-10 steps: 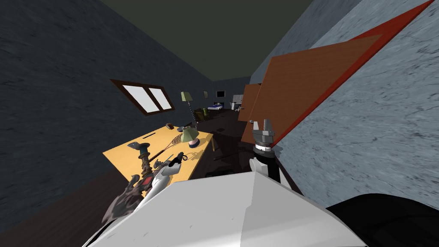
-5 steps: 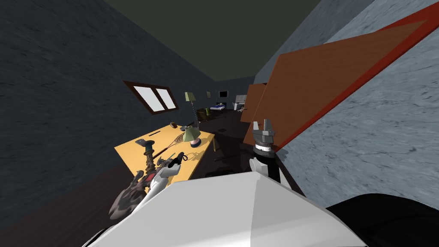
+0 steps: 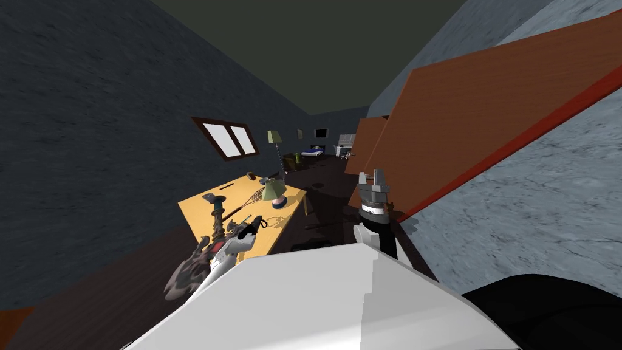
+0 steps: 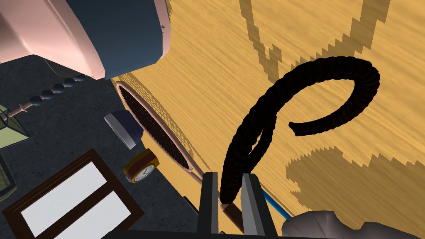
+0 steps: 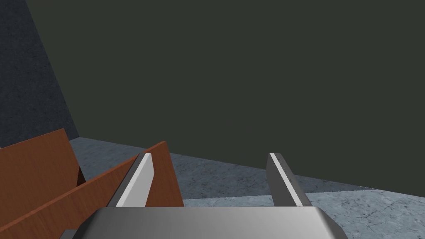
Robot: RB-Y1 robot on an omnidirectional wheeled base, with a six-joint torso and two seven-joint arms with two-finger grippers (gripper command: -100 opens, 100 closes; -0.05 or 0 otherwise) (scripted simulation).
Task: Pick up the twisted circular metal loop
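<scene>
Slight camera shift; left pincer (image 4: 228,176) tight on twisted black loop (image 4: 255,124), above table (image 4: 207,62).

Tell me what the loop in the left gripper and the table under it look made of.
The loop: matt black with a ridged, rope-like twist; no shine, so metal cannot be confirmed. The table: light yellow wood, going by its streaky grain, unglossed. The left gripper is shut on the loop's end.

The right end effector (image 3: 373,175) is a grey box on a black forearm (image 3: 366,234) (thin pale blade fingers (image 5: 137,184), dark-ringed wrist).
</scene>
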